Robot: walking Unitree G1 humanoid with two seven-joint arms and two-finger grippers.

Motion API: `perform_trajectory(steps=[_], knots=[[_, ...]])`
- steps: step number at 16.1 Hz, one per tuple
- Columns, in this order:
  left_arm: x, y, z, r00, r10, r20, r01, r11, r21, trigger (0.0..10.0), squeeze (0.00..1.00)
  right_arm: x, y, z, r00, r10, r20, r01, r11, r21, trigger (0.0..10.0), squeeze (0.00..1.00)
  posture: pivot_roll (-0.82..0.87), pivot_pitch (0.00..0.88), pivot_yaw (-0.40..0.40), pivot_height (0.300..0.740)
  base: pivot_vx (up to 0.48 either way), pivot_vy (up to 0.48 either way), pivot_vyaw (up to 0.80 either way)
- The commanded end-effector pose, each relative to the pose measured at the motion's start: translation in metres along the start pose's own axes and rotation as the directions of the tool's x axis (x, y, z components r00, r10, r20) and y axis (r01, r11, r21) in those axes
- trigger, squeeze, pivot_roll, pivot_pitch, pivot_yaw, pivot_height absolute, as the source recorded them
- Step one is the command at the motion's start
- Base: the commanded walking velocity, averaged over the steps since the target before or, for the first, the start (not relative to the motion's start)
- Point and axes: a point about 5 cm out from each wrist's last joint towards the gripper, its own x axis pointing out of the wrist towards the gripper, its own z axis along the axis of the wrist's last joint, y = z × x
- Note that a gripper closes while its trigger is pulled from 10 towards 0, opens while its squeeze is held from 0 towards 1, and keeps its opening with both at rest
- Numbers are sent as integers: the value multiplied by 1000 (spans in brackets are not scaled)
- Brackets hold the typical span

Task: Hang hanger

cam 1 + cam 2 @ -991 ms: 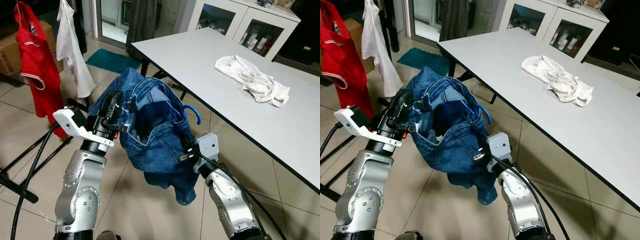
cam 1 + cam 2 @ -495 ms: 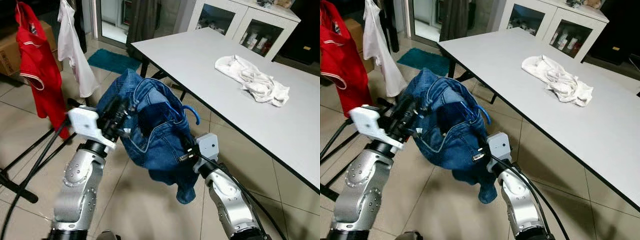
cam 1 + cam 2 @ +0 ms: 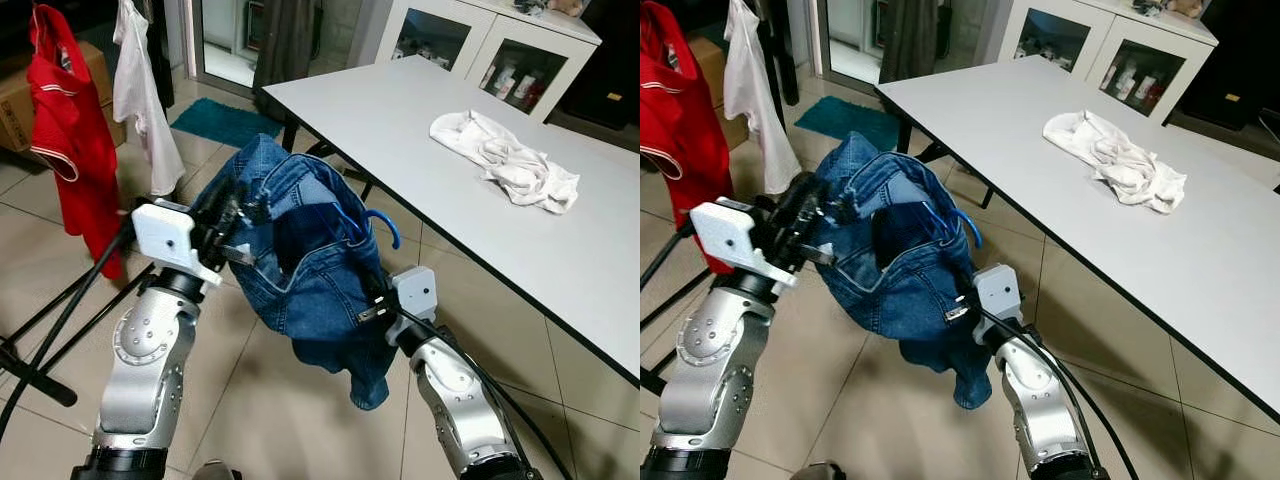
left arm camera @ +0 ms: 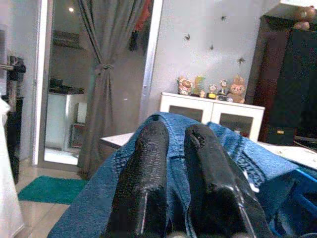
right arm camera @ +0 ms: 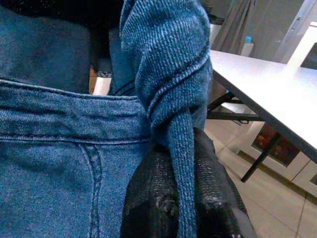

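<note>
Nearest the camera, the right gripper (image 5: 181,210) pinches a twisted fold of the blue denim jeans (image 3: 310,270), its two black fingers pressed against the cloth from either side. To its left and a little farther off, the left gripper (image 3: 228,215) clamps the waistband of the same garment, its fingers drawn close together over the denim. The jeans sag between the two arms above the tiled floor, and the blue plastic hanger (image 3: 378,224) rides inside them, its curved hook poking out on the right side, nearer the right gripper than the left. Farther left stands the black drying rack (image 3: 60,300), where a red shirt (image 3: 68,130) and a white garment (image 3: 140,95) already hang; the hook points away from it, so the load probably needs swinging leftward.
</note>
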Motion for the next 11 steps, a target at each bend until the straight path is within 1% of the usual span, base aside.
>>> perform_trajectory(steps=[1, 11], knots=[[1, -3, -2, 1000, -4, 2, 4, 1000, -13, 0, 0, 1, -8, 7, 998, -31, 45, 31, 1000, 3, 0, 0, 164, 79, -141, 740, 0, 0, 0], [0, -5, -1, 1000, -2, 16, 2, 1000, -22, 0, 0, 0, -6, 6, 999, -31, 43, 31, 999, 8, 0, 0, 168, 88, -141, 740, 0, 0, 0]])
